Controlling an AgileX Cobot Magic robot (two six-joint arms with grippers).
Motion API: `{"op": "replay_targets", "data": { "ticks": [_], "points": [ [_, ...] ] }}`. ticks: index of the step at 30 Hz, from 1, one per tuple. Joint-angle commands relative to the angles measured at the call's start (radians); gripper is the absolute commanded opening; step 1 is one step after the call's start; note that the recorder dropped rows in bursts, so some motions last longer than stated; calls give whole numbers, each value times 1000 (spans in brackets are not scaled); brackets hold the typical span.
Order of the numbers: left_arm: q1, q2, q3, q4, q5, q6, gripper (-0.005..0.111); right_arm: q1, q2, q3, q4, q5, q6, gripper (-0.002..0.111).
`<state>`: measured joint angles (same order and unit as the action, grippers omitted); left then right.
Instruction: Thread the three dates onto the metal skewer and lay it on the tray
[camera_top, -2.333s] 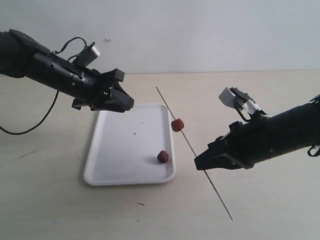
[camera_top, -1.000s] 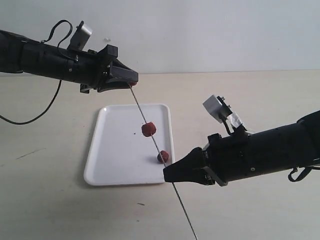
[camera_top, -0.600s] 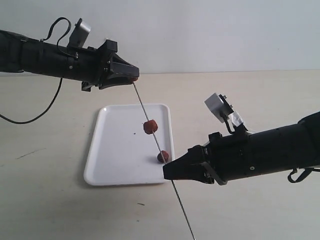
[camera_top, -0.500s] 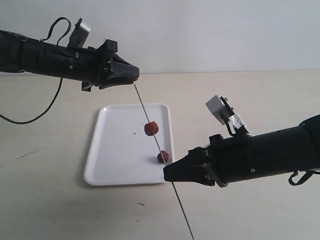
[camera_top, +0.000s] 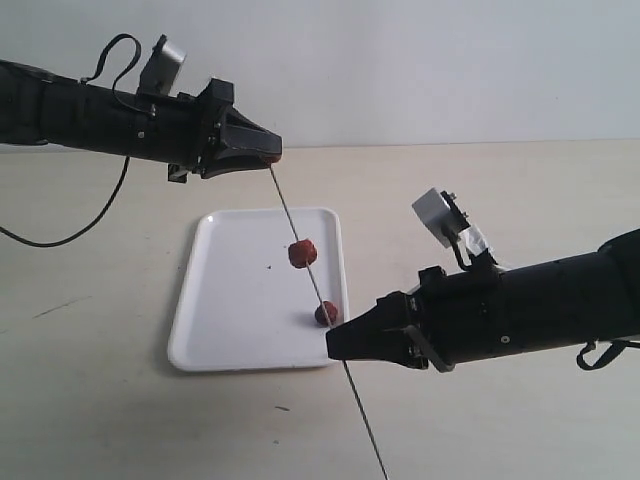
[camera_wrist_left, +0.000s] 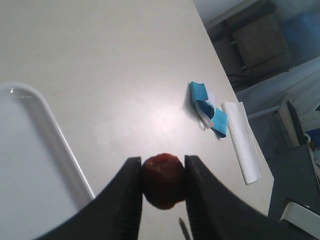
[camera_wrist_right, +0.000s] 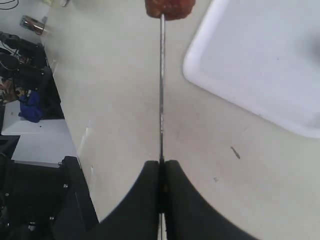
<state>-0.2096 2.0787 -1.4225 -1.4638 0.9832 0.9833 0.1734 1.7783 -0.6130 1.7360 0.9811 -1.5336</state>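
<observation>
Over tray (camera_top: 338, 240) rim, skewer (camera_top: 285, 215) with date (camera_top: 302, 253).

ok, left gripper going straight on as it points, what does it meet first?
Probably the metal skewer: its upper end sits right at the date held in the left gripper. Depth is unclear, so contact can't be confirmed.

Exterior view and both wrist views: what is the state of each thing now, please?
Left gripper: shut.
Right gripper: shut.
Wrinkled reddish-brown date in the left gripper: clamped, in the air.
Thin grey metal skewer: clamped by the right gripper, tilted.
Flat white rectangular tray: lying on the table.
Second date: threaded on the skewer.
Third date: loose on the tray.
</observation>
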Motion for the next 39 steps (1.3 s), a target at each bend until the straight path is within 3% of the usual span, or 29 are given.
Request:
{"op": "replay_targets", "data": {
  "ticks": [1, 39],
  "points": [
    [2, -9, 0, -14, 13, 7, 28, 2, -8, -2, 8, -1, -7, 0],
    [2, -9, 0, 5, 21, 11, 28, 2, -6, -65, 8, -64, 20, 0]
  ]
}}
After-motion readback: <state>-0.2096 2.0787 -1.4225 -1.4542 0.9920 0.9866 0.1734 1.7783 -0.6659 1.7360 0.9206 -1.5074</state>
